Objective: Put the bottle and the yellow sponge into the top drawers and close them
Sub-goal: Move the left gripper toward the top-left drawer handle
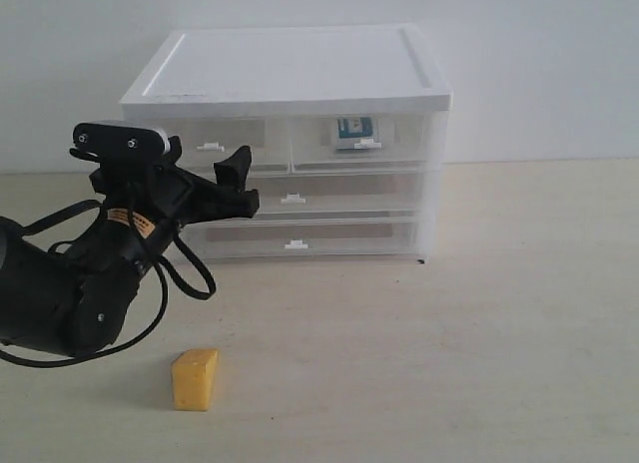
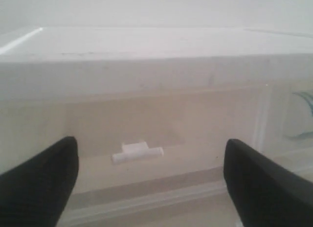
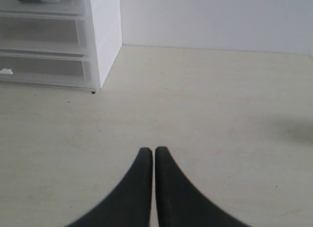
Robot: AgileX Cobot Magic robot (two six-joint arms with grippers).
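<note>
Yellow sponge [image 1: 195, 379]: loose near the desk's [image 1: 499, 333] front edge, left of middle — below and behind the left end effector [image 1: 240, 184].
Bottle [image 1: 354, 129]: already inside the closed top right drawer [image 1: 409, 134].
Left end effector: jaws spread wide, empty, level, aimed at the top left drawer [image 1: 265, 134].
Handle [image 2: 137, 152]: straight ahead between the jaws, long axis crosswise — left arm nearer.
Right end effector [image 3: 154, 151]: tips pressed together, empty, toward the desk's right edge.

left tool [image 1: 243, 181] hovering spread before top-left drawer [image 1: 215, 144] | bottle [image 1: 354, 130] sitting inside shut top-right drawer [image 1: 404, 136] | yellow sponge [image 1: 195, 379] lying on surface [image 1: 449, 363]
</note>
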